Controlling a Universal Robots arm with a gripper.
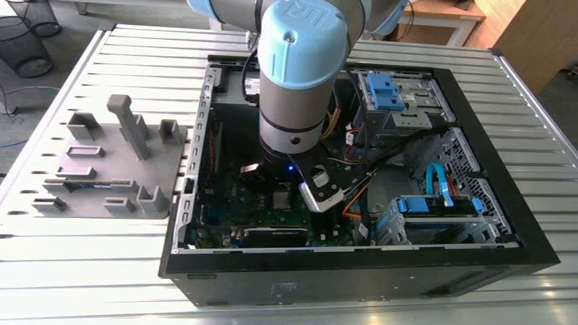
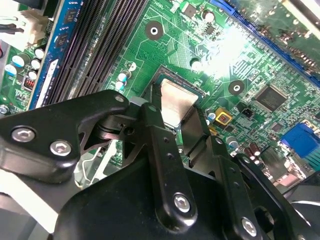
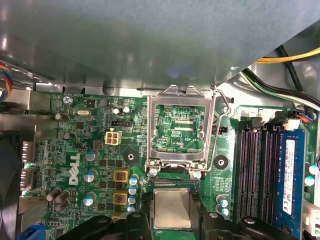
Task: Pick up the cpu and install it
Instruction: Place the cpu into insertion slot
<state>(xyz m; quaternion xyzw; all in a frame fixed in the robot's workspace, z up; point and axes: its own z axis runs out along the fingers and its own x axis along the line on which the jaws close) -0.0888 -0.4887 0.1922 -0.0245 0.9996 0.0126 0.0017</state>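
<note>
Now, tool [image 2: 175,110] clasps cpu [image 3: 171,209]; open socket frame [image 3: 177,92] beside; memory slots [image 3: 255,165] near.

Ext. view sits high, angled down on the open pc case [image 1: 361,281] on the slatted table [image 1: 91,284], far enough back to take in the whole case w/ the arm [image 1: 294,74] at centre. First wrist view looks approx. straight down on the motherboard [image 3: 80,150], close in. Second wrist view is closer still, oblique, looking past the gripper [image 2: 173,111]. Both wrist views share the cpu [image 3: 171,209] & memory slots [image 3: 257,165].
</note>
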